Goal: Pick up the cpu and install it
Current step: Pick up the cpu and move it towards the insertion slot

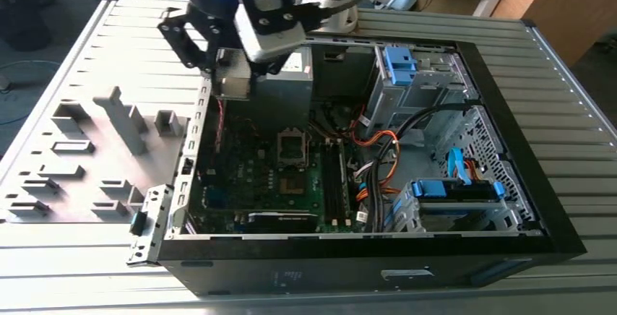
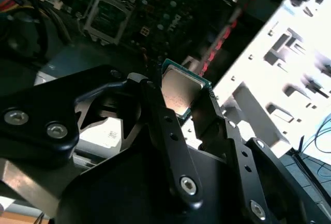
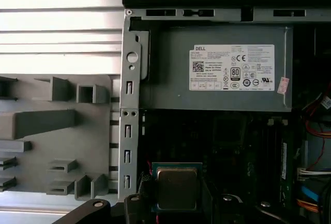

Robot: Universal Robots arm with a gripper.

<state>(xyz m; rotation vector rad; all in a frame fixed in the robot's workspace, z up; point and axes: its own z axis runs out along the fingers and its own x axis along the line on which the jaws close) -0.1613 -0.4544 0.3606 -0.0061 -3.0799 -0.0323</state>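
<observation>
Slatted metal table [image 1: 568, 76]. On top, big open computer case [image 1: 386, 261], lying on side. Inside, grey power box [image 3: 222, 69] and green board with square socket [image 1: 292, 145]. Over case edge at exterior view's left: black gripper [image 2: 183, 100], squeezed tight on cpu [image 2: 178, 84]. Held up in air near power box, silver top showing, well apart from socket.

Robotics lab or workshop, slatted aluminium bench [image 1: 579, 98], opened computer case [image 1: 366, 266], grey parts fixture [image 1: 87, 157], wooden furniture [image 1: 561, 4] behind.
</observation>
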